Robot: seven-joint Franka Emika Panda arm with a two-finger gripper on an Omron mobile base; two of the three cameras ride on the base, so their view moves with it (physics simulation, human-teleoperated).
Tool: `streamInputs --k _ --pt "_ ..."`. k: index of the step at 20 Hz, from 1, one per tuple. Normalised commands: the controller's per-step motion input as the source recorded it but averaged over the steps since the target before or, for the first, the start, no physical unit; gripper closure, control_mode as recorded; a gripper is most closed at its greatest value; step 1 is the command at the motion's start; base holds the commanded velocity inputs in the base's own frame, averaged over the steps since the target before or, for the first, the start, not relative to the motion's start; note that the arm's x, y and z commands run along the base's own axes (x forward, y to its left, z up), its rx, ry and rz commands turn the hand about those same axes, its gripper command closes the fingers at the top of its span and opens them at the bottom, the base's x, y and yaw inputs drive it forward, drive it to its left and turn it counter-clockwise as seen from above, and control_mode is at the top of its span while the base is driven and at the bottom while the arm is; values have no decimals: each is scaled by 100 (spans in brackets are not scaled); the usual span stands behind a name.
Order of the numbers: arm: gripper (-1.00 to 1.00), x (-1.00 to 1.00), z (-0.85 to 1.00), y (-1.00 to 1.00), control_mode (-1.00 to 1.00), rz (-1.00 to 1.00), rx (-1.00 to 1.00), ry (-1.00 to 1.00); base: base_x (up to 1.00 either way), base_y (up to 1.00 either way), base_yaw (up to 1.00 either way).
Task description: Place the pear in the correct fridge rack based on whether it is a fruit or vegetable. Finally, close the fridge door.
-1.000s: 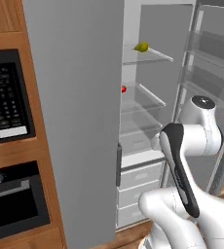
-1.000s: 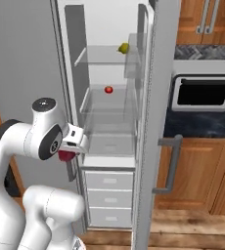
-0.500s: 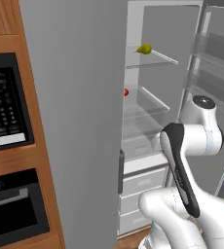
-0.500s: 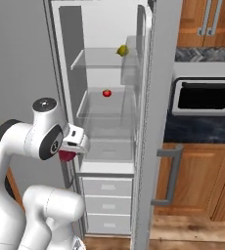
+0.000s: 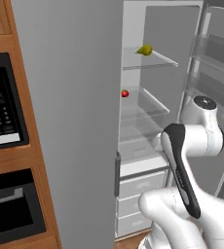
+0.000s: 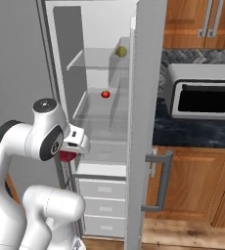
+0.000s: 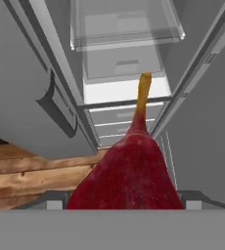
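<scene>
Inside the open grey fridge, a yellow-green pear [image 5: 144, 50] lies on the fridge rack [image 5: 158, 57]. A red stemmed fruit [image 7: 129, 176] is clamped in the gripper [image 6: 72, 149] and should be raised clear of shelf edges.

A home kitchen: open grey fridge [image 5: 84, 121], wooden cabinets [image 6: 192, 180], microwave [image 5: 2, 102]; toaster oven [image 6: 202, 93].

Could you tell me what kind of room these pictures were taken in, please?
A rendered home kitchen, it seems: an open grey fridge with glass shelves, a built-in microwave in wooden cabinetry, and a toaster oven on a dark counter.
</scene>
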Motion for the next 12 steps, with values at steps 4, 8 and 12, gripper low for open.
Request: streamInputs --k 4,8,12 --pt "100 0 0 0 100 0 0 0 60 0 4" --pt "100 29 58 -17 -100 0 0 -2 9 -1 0" --pt "100 26 100 -32 -100 0 0 -15 0 0 0"
